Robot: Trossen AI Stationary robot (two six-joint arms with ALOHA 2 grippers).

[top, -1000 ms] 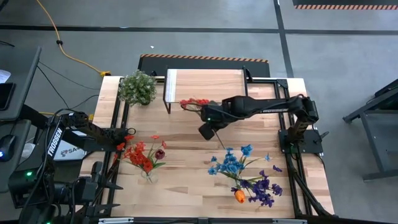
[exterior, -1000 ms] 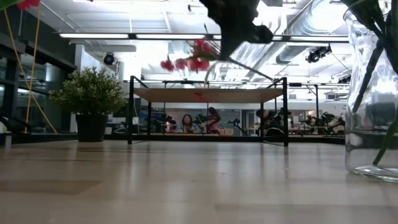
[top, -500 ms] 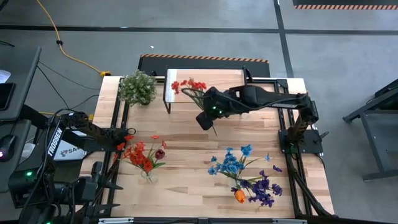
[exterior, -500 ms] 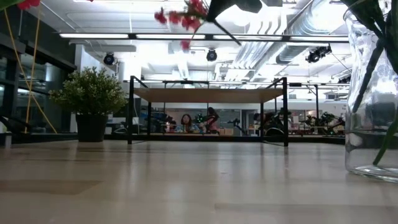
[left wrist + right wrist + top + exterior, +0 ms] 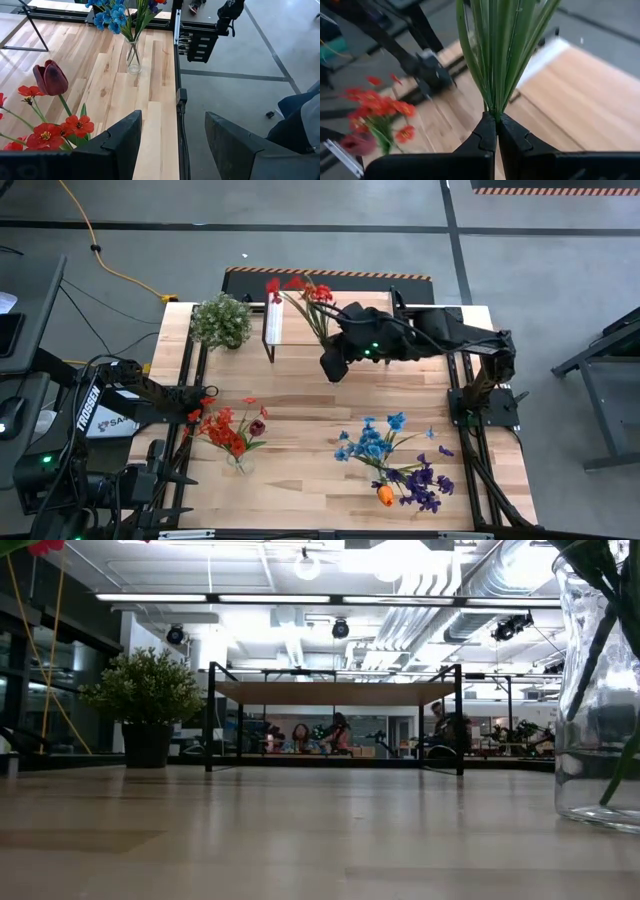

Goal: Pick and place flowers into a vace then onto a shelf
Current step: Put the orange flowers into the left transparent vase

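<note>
My right gripper (image 5: 335,348) hovers over the shelf (image 5: 290,330), shut on a bunch of red flowers (image 5: 297,288) whose blooms point toward the table's far-left. The low view shows the shelf (image 5: 335,692) but neither the gripper nor the bunch. My left gripper (image 5: 205,393) waits open at the table's left edge, beside a glass vase of red flowers and a dark red tulip (image 5: 235,435). A second vase near the right holds the blue and purple flowers and the orange tulip (image 5: 385,465). Both vases stand on their bases. My right gripper pinches the bunched green stems (image 5: 495,107) between its two fingers (image 5: 485,132), low on the stems. The stems run on past the fingers and fan out toward the blooms. The bunch is lifted clear, above the shelf.
A bushy potted plant (image 5: 221,321) stands at the far-left corner beside the shelf. In the low view a glass vase (image 5: 600,690) stands close at the right. Black frame rails (image 5: 465,430) run along the table's sides. Bare wood lies in the table's middle.
My right gripper has risen and moved toward the far edge, from the table's middle to over the shelf, carrying the red bunch. It has turned, so the blooms swung from pointing left to pointing far-left. Bunch and gripper have left the top of the low view.
</note>
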